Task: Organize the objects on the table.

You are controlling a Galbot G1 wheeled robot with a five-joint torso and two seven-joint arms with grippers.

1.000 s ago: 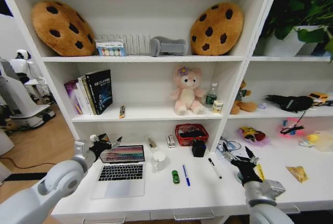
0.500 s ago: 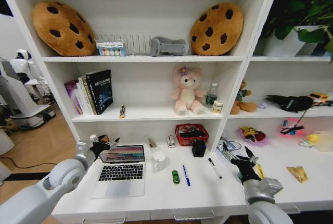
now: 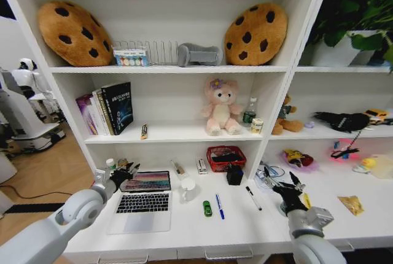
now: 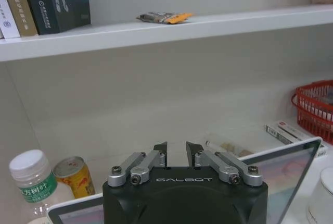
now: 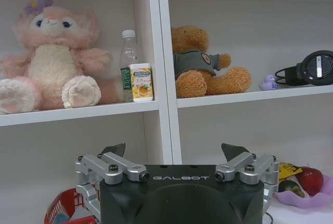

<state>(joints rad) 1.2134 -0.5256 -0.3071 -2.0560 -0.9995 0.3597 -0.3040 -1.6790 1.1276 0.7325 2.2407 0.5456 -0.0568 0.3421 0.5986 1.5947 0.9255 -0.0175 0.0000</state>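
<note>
Clearly, "GALBOT" lettering on left gripper (image 4: pixel 177 150) and right gripper (image 5: pixel 177 151).

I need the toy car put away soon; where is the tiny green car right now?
In the head view, the tiny green toy car sits mid-desk, between the silver laptop and the blue pen.

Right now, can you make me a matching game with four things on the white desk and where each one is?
Things:
1. silver laptop
2. tiny green toy car
3. black marker
4. white mug

Places:
A. just left of the blue pen
B. between the laptop and the toy car, a bit farther back
C. in front of the left hand
D. right of the blue pen, toward the right hand

Pairs: 1-C, 2-A, 3-D, 4-B
</note>
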